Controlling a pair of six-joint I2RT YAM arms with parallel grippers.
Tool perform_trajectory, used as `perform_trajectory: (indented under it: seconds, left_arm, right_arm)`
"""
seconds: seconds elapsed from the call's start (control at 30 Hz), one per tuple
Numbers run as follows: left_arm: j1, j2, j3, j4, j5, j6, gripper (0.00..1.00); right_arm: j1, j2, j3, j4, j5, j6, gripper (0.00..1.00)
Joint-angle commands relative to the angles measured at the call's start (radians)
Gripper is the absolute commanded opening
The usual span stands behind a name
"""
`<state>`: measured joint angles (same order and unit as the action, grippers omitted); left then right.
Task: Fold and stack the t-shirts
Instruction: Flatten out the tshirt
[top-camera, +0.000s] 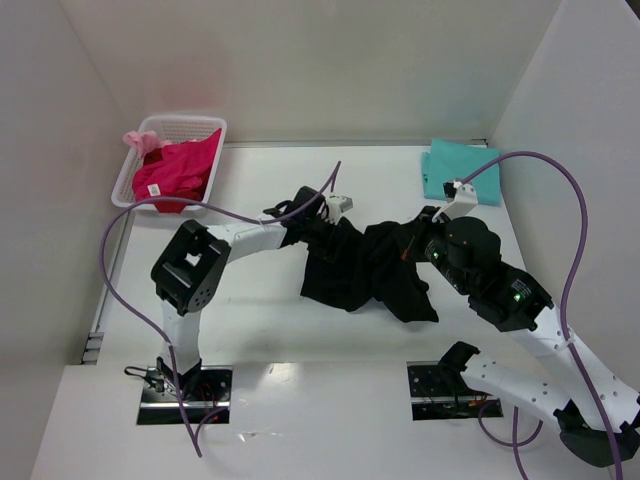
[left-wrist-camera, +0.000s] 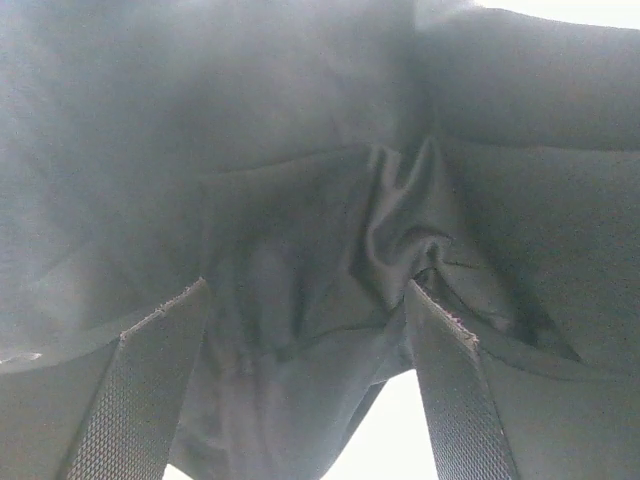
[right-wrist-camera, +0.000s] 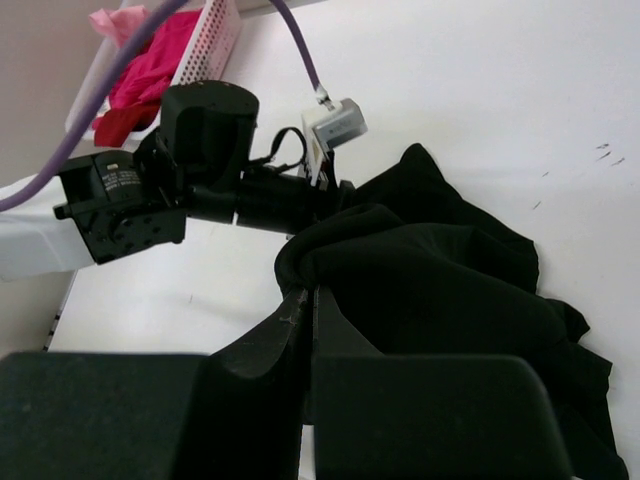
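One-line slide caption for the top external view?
Mid-table, a crumpled black t-shirt; teal t-shirt folded far right; pink t-shirt in white basket far left.

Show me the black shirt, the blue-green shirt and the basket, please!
black shirt (top-camera: 365, 265): top view, middle of the crumpled cloth.
blue-green shirt (top-camera: 455, 172): top view, middle of the folded cloth.
basket (top-camera: 190, 124): top view, on its far white wall.

White worktop (top-camera: 260, 330), matte, walled on three sides. Lying on it: one black t-shirt (top-camera: 365, 265), crumpled in a loose heap at centre; one teal t-shirt (top-camera: 455, 170), folded flat in the far right corner; one white lattice plastic basket (top-camera: 185, 121) in the far left corner; two dark arm base plates (top-camera: 185, 395) at the near edge.
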<state>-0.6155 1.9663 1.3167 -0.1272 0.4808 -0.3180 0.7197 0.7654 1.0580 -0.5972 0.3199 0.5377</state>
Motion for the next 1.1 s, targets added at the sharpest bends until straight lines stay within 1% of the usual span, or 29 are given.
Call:
perform_trajectory:
  seconds: [0.0,0.13,0.2,0.43,0.6,0.63,0.67,0.8,0.83,0.93,0.97,1.07]
  left_arm:
    - [-0.01,0.028,0.015,0.021,0.004,0.0,0.86]
    - [-0.01,0.028,-0.02,0.021,-0.028,0.01,0.86]
    - [-0.01,0.046,-0.02,0.012,-0.028,0.01,0.84]
    - [-0.01,0.055,-0.02,0.021,-0.05,0.02,0.84]
    - [-0.01,0.092,-0.011,0.034,-0.015,0.03,0.84]
    - [-0.01,0.103,-0.011,0.043,0.014,0.03,0.84]
    - [-0.01,0.103,-0.011,0.043,0.028,0.03,0.83]
    - [-0.01,0.123,-0.011,0.052,0.085,0.03,0.63]
    - [-0.01,0.123,-0.02,0.052,0.085,0.03,0.51]
    - [-0.01,0.112,-0.03,0.052,0.073,0.03,0.4]
    - [-0.01,0.103,-0.03,0.052,0.064,0.03,0.32]
    - [-0.01,0.059,-0.03,0.052,0.053,0.03,0.24]
  right_arm:
    - [-0.002,-0.003,-0.004,0.004,0.024,-0.012,0.03]
    - [-0.002,-0.003,-0.004,0.004,0.024,-0.012,0.03]
    - [-0.002,-0.003,-0.004,0.004,0.024,-0.012,0.03]
    - [-0.002,-0.003,-0.004,0.004,0.024,-0.012,0.03]
    - [-0.002,-0.003,-0.004,0.004,0.024,-0.012,0.03]
    - [-0.002,-0.003,-0.004,0.004,0.024,-0.012,0.03]
    - [-0.002,0.006,-0.004,0.004,0.024,-0.012,0.03]
    - [-0.002,0.006,-0.004,0.004,0.024,-0.012,0.03]
    - [-0.002,0.006,-0.004,0.004,0.024,-0.012,0.03]
    - [-0.002,0.006,-0.013,0.004,0.015,-0.012,0.03]
    - [-0.002,0.006,-0.013,0.004,0.015,-0.012,0.03]
    - [-0.002,0.006,-0.013,0.004,0.015,-0.012,0.03]
